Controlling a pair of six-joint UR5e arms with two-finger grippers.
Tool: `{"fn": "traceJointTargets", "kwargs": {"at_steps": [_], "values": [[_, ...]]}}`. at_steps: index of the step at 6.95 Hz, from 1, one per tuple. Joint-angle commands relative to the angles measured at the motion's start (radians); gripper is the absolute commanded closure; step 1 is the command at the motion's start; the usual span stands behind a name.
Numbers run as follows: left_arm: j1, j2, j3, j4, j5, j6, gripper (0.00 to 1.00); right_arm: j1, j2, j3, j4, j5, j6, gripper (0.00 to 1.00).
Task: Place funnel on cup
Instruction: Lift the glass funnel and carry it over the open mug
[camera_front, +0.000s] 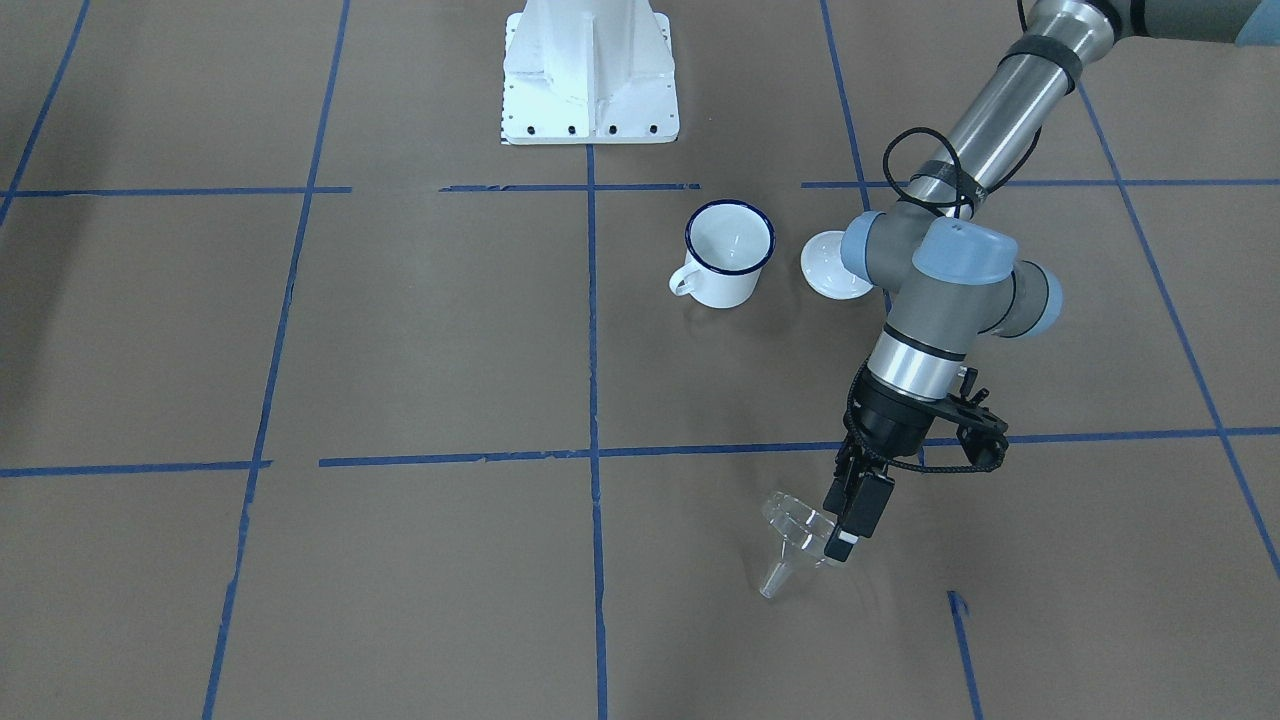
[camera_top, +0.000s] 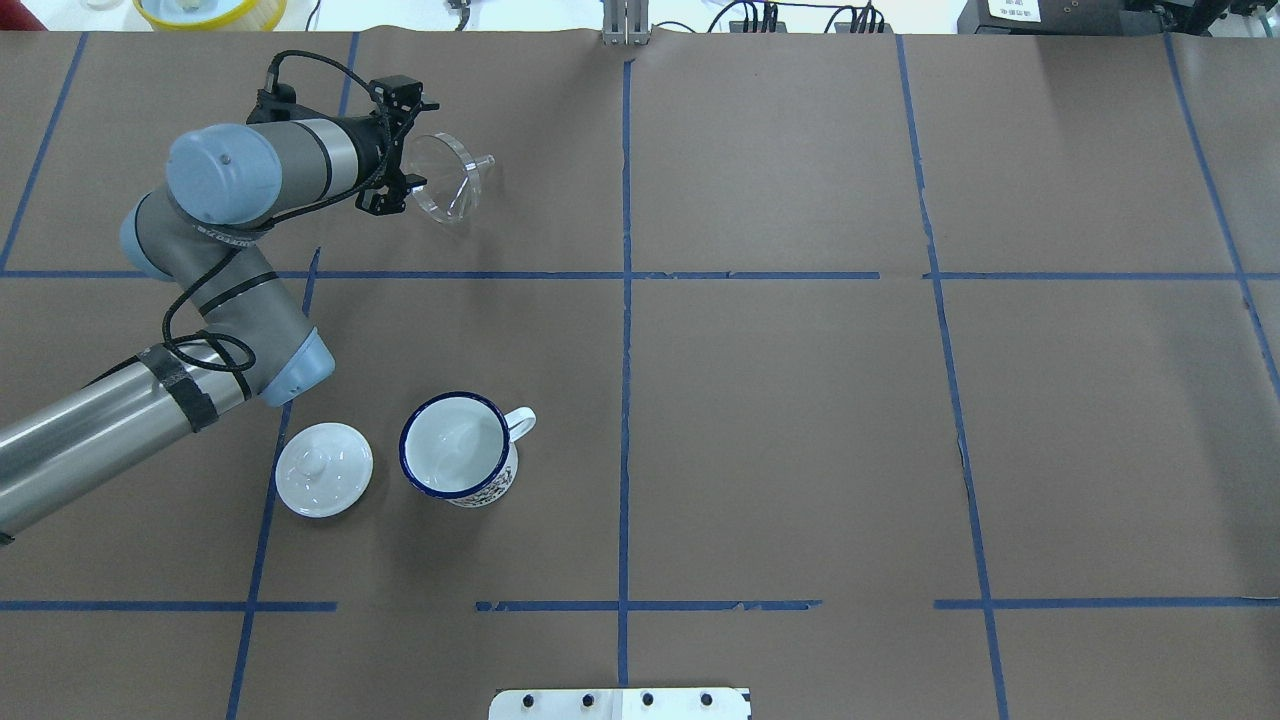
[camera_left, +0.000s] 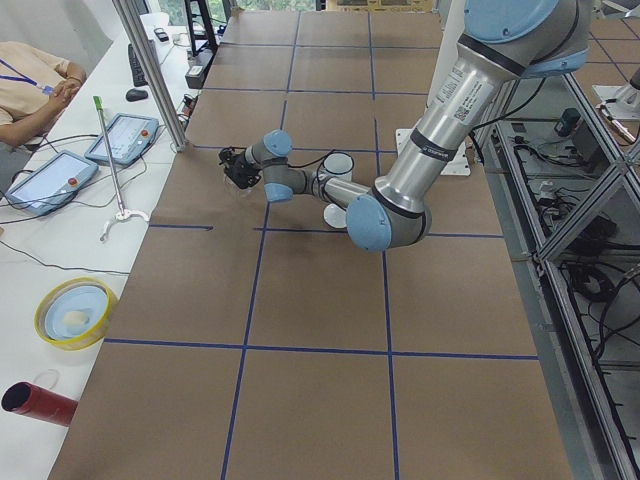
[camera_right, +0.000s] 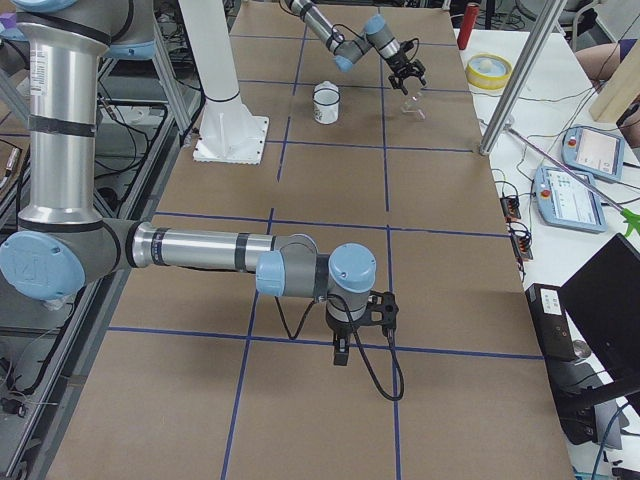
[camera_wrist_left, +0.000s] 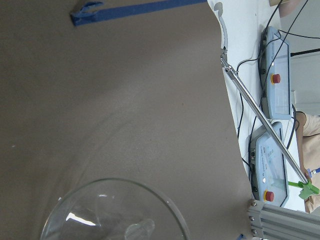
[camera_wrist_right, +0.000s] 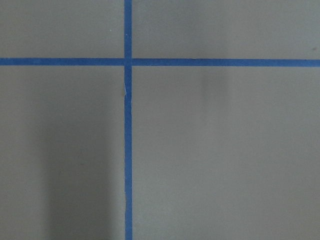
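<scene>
The task is at an early stage. The funnel (camera_top: 447, 180) is not yet gripped by the left gripper (camera_top: 408, 182), whose fingers are open around the clear plastic rim. It lies tilted on the table, spout sideways, well apart from the cup (camera_top: 458, 445) and beyond it from the robot's base. The cup stands upright and open, with nothing on its rim. Gripping, carrying, turning the spout downward, seating and release are judged to remain.

In the overhead view the lid (camera_top: 323, 468) is shown whole, just beside the cup and opposite its handle. In the front-facing view it is partly hidden by the arm. The right gripper (camera_right: 341, 352) is shown only in the right side view, well apart from the cup, with its fingers wide open.
</scene>
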Motion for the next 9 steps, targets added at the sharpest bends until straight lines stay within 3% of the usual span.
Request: {"fn": "traceJointTargets", "kwargs": {"at_steps": [1,2,3,4,7,8,9], "values": [[0.000,-0.029,0.029,-0.018,0.002,-0.001,0.24,0.000,0.000,0.000,0.000,0.000,0.000,0.00],[0.000,-0.031,0.036,-0.020,0.002,-0.001,0.48,0.000,0.000,0.000,0.000,0.000,0.000,0.00],[0.002,-0.035,0.050,-0.021,0.002,0.001,0.60,0.000,0.000,0.000,0.000,0.000,0.000,0.00],[0.002,-0.040,0.050,-0.021,0.002,0.001,1.00,0.000,0.000,0.000,0.000,0.000,0.000,0.00],[-0.015,-0.049,0.017,-0.017,0.001,0.008,1.00,0.000,0.000,0.000,0.000,0.000,0.000,0.00],[-0.040,-0.049,-0.068,0.036,-0.016,0.015,1.00,0.000,0.000,0.000,0.000,0.000,0.000,0.00],[-0.049,-0.051,-0.160,0.172,-0.040,0.018,1.00,0.000,0.000,0.000,0.000,0.000,0.000,0.00]]}}
